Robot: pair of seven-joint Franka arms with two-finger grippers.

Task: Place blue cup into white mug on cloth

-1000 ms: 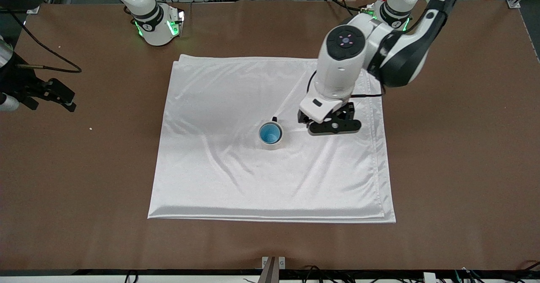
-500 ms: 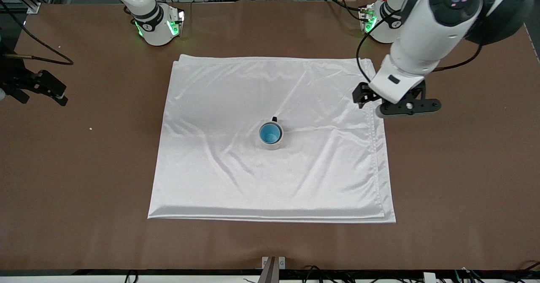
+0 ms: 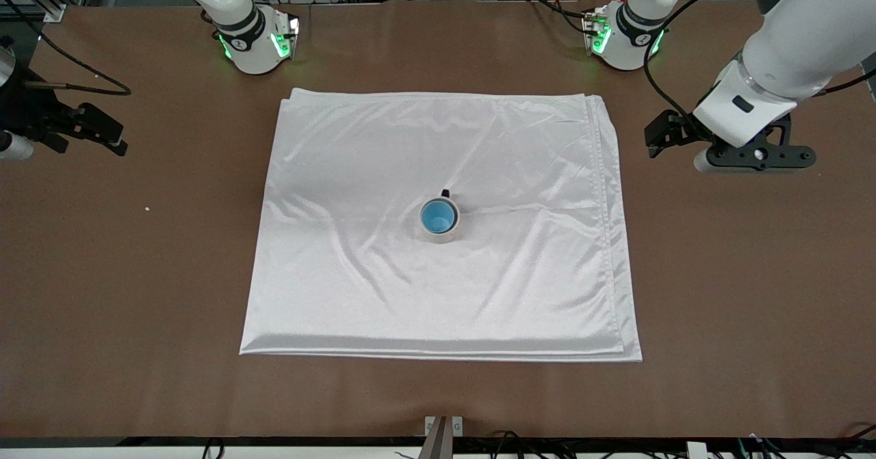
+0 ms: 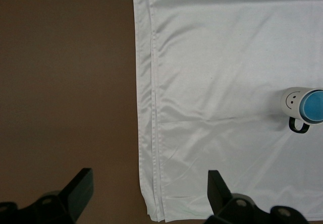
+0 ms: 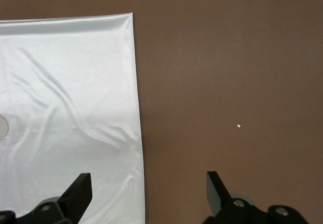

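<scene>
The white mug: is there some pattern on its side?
Yes, the white mug has a small dark smiley face on its side, clearest in the left wrist view.

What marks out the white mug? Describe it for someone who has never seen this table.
A large white cloth covers the middle of the brown table. Near its centre stands the white mug, with a dark handle, a small smiley face and the blue cup nested inside.

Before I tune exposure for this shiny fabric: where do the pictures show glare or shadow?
Front view: the cloth shines in bright streaks along its wrinkles, with soft grey shading between folds. Left wrist view: the white mug drops a faint shadow on the cloth, face marks sharp. Right wrist view: the cloth is evenly lit, the table matte.
</scene>
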